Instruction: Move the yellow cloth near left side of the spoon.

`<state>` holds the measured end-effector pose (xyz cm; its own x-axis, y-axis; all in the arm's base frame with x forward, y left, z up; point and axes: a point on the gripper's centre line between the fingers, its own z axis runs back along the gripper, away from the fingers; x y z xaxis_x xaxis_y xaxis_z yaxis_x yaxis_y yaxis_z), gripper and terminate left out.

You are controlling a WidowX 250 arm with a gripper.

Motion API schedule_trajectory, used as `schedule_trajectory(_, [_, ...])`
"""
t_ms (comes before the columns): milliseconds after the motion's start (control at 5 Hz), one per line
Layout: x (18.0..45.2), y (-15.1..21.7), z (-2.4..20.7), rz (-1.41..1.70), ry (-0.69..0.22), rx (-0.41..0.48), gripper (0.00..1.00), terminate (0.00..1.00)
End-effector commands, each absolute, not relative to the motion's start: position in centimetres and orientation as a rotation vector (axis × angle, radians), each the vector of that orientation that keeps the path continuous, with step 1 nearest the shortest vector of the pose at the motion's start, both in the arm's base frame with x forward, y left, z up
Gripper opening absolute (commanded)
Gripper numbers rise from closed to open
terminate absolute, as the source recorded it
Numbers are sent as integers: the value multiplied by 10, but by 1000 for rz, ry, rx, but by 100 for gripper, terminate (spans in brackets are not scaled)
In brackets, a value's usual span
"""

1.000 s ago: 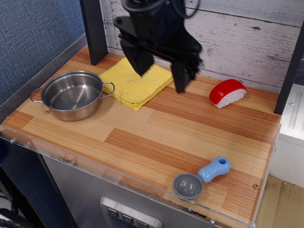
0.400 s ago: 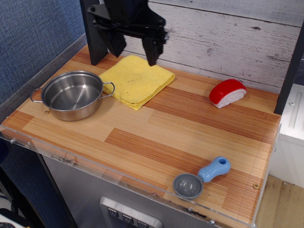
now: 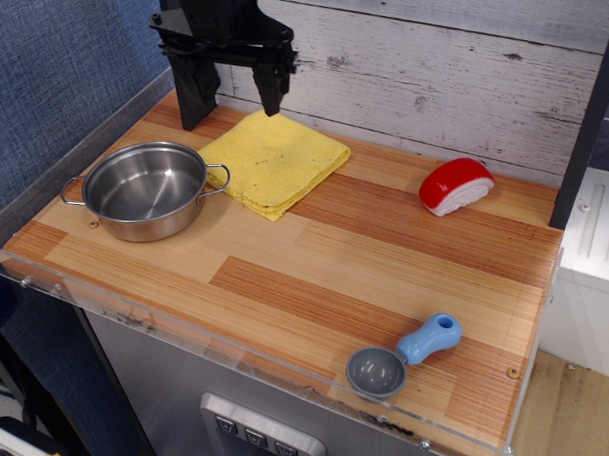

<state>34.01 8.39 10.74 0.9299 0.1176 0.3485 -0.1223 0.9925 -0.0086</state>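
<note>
Gripper (image 3: 233, 98): hung above the counter's back left corner, over the far edge of the cloth, fingers spread apart and empty (one dark finger (image 3: 272, 89) pointed down near the wall).
Yellow cloth (image 3: 275, 161): lay flat and folded near the back left corner, just beside the pot's right handle, untouched by the arm.
Spoon (image 3: 403, 357): rested close to the front edge towards the right corner, grey bowl facing the front, blue handle angled back and right; well apart from the cloth.
Steel pot (image 3: 146, 189): stood upright by the left edge, empty.
Red and white toy (image 3: 455, 186): sat near the back right corner, out of the likely path.
Task state: not yet begun, judging by the cloth's place.
Why the spread fingers: probably readied to descend and pinch the cloth's edge.
</note>
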Motion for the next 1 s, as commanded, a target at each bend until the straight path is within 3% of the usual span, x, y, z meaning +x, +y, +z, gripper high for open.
schedule_trajectory(0, [363,108,95,208,-392,16,100,0])
schedule_trajectory(600, [391,98,55,217,-356,1,100,0])
schedule_trajectory(800, [402,99,45,222,-385,16,100,0])
